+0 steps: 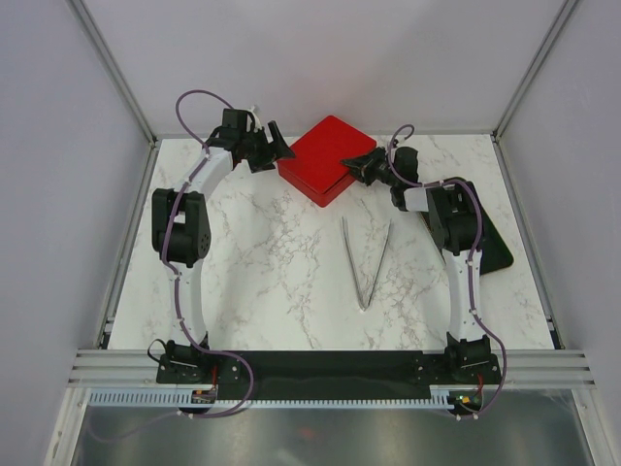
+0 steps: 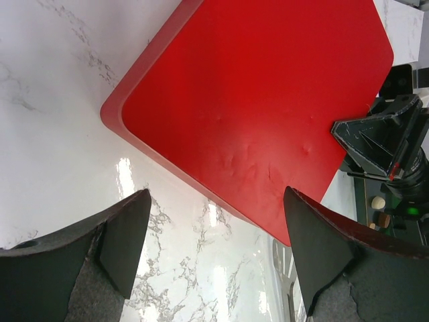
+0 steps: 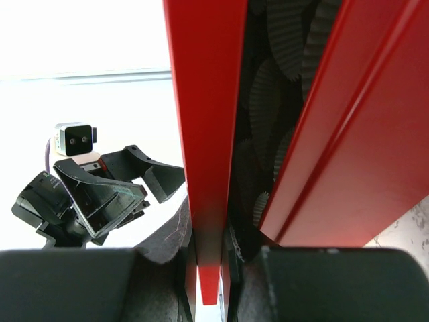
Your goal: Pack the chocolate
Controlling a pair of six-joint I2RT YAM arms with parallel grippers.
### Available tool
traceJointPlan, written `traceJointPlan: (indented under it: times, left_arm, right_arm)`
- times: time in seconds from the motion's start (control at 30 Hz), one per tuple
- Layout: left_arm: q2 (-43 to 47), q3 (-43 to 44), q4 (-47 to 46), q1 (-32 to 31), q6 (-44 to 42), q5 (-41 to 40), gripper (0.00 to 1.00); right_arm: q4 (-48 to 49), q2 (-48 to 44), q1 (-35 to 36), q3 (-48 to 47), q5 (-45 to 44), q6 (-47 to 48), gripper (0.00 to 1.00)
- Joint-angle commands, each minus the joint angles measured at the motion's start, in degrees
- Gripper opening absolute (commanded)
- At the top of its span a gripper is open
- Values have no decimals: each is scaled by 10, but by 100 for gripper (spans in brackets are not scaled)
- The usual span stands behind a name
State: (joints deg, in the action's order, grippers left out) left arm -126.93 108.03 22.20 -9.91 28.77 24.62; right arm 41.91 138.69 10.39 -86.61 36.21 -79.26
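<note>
A red box (image 1: pixel 324 158) sits at the back centre of the marble table. My right gripper (image 1: pixel 361 165) is shut on the edge of its lid (image 3: pixel 204 100), which stands slightly apart from the base (image 3: pixel 355 147). Dark fluted paper cups (image 3: pixel 285 40) show in the gap. My left gripper (image 1: pixel 281 150) is open and empty just off the box's left corner, jaws wide apart over bare marble (image 2: pixel 214 228). Two small tan and brown chocolate pieces (image 2: pixel 380 209) show on a dark tray behind the right gripper; other pieces are hidden.
Long metal tweezers (image 1: pixel 367 262) lie in the middle of the table, tips away from me. A black tray (image 1: pixel 493 250) lies at the right, mostly under the right arm. Enclosure walls stand close behind the box.
</note>
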Motion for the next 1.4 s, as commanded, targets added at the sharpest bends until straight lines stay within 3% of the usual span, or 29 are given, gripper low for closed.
traceJointPlan:
  times: [0.0, 0.7, 1.03, 1.17, 1.3, 1.37]
  left_arm:
    - [-1, 20, -12, 3, 1, 9, 88]
    - [-3, 12, -12, 3, 2, 5, 88]
    - [3, 9, -10, 3, 0, 3, 88]
    - [1, 10, -9, 3, -1, 1, 89]
    - [-10, 23, -9, 3, 1, 0, 89]
    - [-16, 27, -10, 2, 1, 2, 89]
  right_arm:
    - [16, -36, -6, 13, 0, 8, 10]
    - [8, -74, -33, 73, -3, 26, 31]
    - [11, -94, -59, 103, -5, 24, 33]
    - [-31, -119, -74, 137, -17, 43, 33]
    - [-100, -169, -79, 159, -58, 98, 48]
    - [-108, -179, -79, 161, -68, 111, 49]
